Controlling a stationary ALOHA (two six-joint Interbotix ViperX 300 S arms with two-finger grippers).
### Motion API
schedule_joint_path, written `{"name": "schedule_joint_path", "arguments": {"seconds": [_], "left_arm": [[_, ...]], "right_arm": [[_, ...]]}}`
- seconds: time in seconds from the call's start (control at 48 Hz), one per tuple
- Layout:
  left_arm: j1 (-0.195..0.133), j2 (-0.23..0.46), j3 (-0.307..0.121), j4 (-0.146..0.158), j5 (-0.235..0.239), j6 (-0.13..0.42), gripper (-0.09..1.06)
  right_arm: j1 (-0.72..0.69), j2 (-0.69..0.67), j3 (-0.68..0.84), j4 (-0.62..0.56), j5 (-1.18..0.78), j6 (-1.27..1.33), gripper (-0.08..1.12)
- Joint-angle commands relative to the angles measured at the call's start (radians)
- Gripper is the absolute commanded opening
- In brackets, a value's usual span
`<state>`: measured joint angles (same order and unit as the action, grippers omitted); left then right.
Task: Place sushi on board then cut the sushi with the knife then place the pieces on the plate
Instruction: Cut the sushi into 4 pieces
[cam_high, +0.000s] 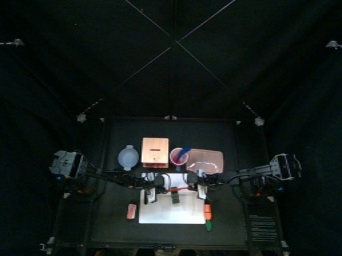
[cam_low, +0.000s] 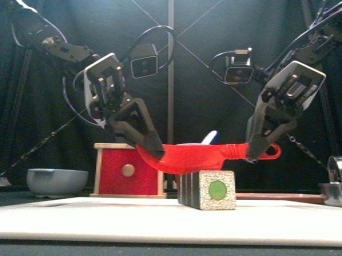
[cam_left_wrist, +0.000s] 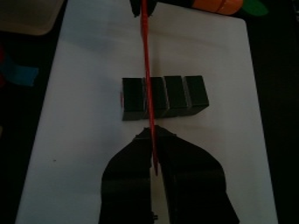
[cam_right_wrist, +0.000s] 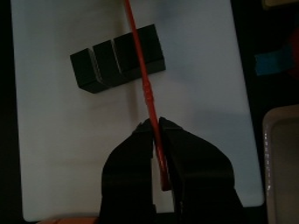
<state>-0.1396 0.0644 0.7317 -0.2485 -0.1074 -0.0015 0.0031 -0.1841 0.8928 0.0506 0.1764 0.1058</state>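
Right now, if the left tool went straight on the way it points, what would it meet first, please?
Probably the dark green block sushi roll on the white cutting board, just ahead of the left tool; the red toy knife it grips would likely touch first, though depth is unclear.

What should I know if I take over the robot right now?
Left gripper: shut on the thin red toy knife.
Right gripper: shut on the same knife, held across over the dark green toy sushi roll.
Roll: on the white cutting board, blocks together.
Done: sushi on board.
To do: cut it, move pieces to the flat pink tray.
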Motion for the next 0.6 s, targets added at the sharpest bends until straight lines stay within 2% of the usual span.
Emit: {"name": "schedule_joint_path", "arguments": {"seconds": [0.021, 0.604], "left_arm": [[-0.025, -0.008, -0.020, 0.002, 0.000, 0.002, 0.38], [-0.021, 0.003, -0.015, 0.000, 0.000, 0.002, 0.38]], "right_arm": [[-0.034, -0.008, -0.008, -0.008, 0.008, 0.003, 0.34], [-0.051, 0.003, -0.018, -0.034, 0.032, 0.003, 0.34]]}}
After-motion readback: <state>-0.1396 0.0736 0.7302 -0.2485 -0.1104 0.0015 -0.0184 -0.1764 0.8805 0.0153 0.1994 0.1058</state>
